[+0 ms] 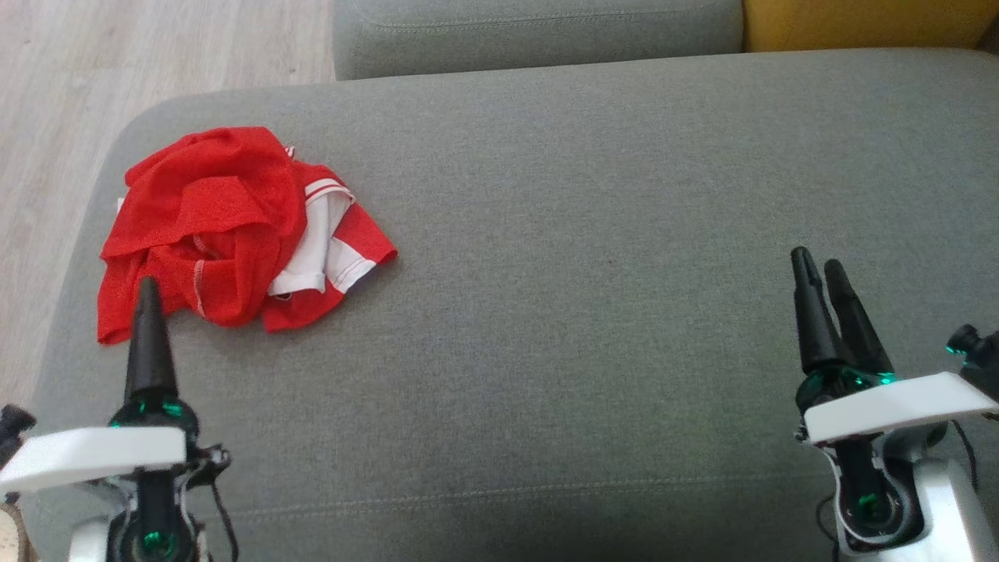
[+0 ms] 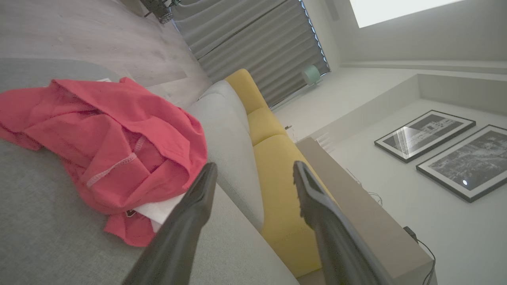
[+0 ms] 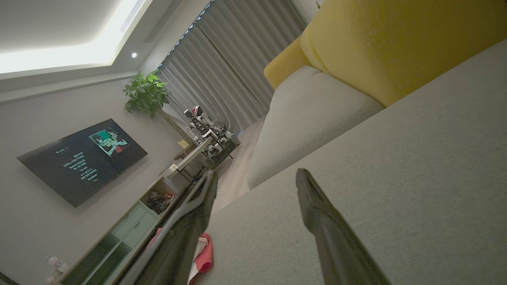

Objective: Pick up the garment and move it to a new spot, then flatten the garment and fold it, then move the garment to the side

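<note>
The garment (image 1: 226,234), a bright red mesh jersey with white panels and striped trim, lies crumpled near the left end of the grey sofa seat (image 1: 585,234). My left gripper (image 1: 147,290) stands at the garment's near edge, seen edge-on, its tip overlapping the red cloth. In the left wrist view the garment (image 2: 111,138) lies to the left of the left gripper (image 2: 255,166), which is open with nothing between its fingers. My right gripper (image 1: 817,261) is far off at the right over bare seat, open and empty. The right wrist view has the right gripper (image 3: 257,174) open, with a corner of the garment (image 3: 204,253) behind its left finger.
The seat's rounded left edge drops to pale wood floor (image 1: 62,117). A grey back cushion (image 1: 538,31) and a yellow cushion (image 1: 858,23) run along the far side. The wide stretch of seat between the two grippers is bare fabric.
</note>
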### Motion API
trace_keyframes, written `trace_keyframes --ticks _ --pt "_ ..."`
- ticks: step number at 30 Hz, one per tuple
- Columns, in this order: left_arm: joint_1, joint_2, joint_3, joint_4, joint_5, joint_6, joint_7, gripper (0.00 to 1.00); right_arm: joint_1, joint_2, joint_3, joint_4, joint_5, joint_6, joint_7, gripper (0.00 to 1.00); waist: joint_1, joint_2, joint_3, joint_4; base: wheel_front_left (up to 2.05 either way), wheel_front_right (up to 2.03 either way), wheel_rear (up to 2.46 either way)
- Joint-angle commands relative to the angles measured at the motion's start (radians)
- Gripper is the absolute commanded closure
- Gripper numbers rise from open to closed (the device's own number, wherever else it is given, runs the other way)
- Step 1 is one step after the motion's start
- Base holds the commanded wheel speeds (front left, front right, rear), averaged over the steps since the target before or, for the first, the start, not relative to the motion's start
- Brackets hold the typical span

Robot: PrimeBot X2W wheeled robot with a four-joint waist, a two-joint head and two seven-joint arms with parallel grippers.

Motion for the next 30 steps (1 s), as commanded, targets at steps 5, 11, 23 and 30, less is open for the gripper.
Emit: trace_keyframes --ticks 5,11,23,30 --pt "-0.043 0.014 -0.041 -0.083 0.139 0.017 -0.02 0.0 -0.043 -0.007 0.031 -0.059 -0.098 0.0 -0.025 0.0 0.0 0.0 0.003 -0.003 0.0 0.0 0.0" --pt "-0.033 0.015 -0.139 -0.091 0.332 0.037 -0.038 0.0 -0.031 -0.007 0.061 -0.055 -0.19 0.0 -0.043 0.0 0.0 0.0 0.002 -0.007 0.0 0.0 0.0" --pt "-0.041 0.084 -0.326 -0.075 0.575 0.165 -0.07 0.0 -0.015 -0.007 0.079 -0.044 -0.319 0.0 -0.075 0.0 0.0 0.0 -0.001 -0.016 0.0 0.0 0.0" --pt "-0.056 0.137 -0.427 -0.04 0.651 0.278 -0.091 0.0 -0.012 -0.007 0.075 -0.014 -0.4 0.0 -0.096 0.0 0.0 0.0 -0.003 -0.019 0.0 0.0 0.0"
